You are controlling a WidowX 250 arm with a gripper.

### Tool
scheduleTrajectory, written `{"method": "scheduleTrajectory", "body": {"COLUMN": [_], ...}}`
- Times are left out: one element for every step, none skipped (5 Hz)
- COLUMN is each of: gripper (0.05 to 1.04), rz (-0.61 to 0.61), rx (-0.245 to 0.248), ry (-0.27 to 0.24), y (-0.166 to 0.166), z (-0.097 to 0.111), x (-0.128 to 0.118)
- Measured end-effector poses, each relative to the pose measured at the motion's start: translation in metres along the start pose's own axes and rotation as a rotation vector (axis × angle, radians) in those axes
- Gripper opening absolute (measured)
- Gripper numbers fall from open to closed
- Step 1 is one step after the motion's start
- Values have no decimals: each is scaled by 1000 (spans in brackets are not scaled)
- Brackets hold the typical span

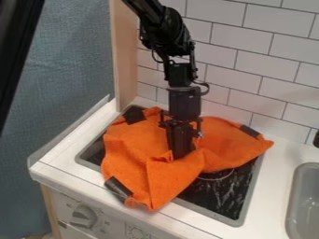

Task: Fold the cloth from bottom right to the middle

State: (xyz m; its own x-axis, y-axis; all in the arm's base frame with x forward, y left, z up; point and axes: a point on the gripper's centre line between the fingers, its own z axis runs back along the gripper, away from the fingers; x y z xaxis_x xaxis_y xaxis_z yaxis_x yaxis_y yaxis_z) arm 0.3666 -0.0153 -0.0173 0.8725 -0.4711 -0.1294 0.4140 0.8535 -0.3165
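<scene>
Jaws look closed, cloth (131,142) pinched between. Risk: incomplete release snags fold on lift; bunched layers spring back toward stove's (218,201) front right corner.

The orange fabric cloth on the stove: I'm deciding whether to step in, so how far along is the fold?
Done, it seems: the orange fabric cloth lies folded inward at bottom right, with the black glossy stovetop bare there. In hand: the black gripper is at the cloth's middle, amid bunched fabric. Left, probably: withdrawing the gripper.
</scene>
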Motion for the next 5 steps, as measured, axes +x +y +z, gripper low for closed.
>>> {"method": "scheduleTrajectory", "body": {"gripper": [535,836,1012,1007,999], "rz": [5,12,20,24,23], "rx": [1,3,16,40,69], "ry": [-1,-7,-13,-47,-81], "y": [0,0,-2,-6,-10], "z": [0,1,5,23,43], "x": [0,1,-2,-2,-2]}}
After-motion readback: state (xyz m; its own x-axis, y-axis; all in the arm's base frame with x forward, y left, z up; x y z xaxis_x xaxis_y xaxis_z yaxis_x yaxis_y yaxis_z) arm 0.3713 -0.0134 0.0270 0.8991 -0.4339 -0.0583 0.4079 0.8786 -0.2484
